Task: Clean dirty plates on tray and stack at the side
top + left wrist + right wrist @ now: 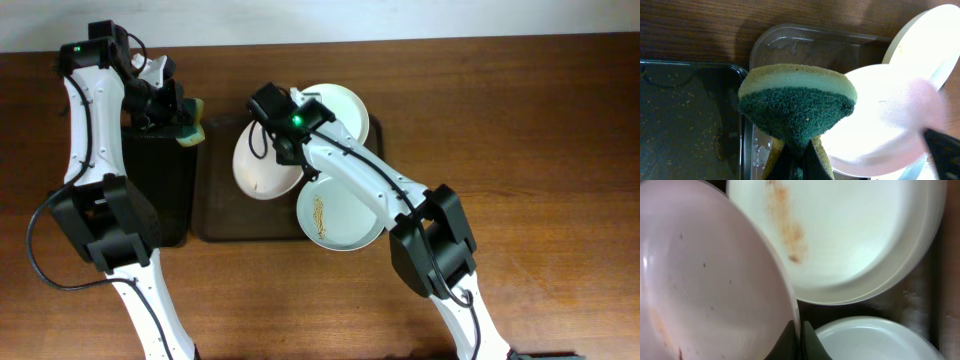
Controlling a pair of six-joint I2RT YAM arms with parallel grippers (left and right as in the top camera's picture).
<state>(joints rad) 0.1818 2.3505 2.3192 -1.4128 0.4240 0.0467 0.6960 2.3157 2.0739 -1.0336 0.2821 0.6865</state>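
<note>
Three round white shallow plates occupy the large brown translucent rectangular tray (pixel 220 215): the first plate (pixel 262 165) stands tilted over the tray's left part, the second plate (pixel 335 215), streaked orange-brown, lies at the near right corner, and the third plate (pixel 348 108) lies at the far right corner. Right gripper (pixel 800 341) is clamped on the rim of the first plate. Left gripper (pixel 797 157) is clamped on a yellow-and-green scouring sponge (pixel 797 107), held above the far right corner of the narrow black tray (pixel 175 190), just beside the brown tray.
</note>
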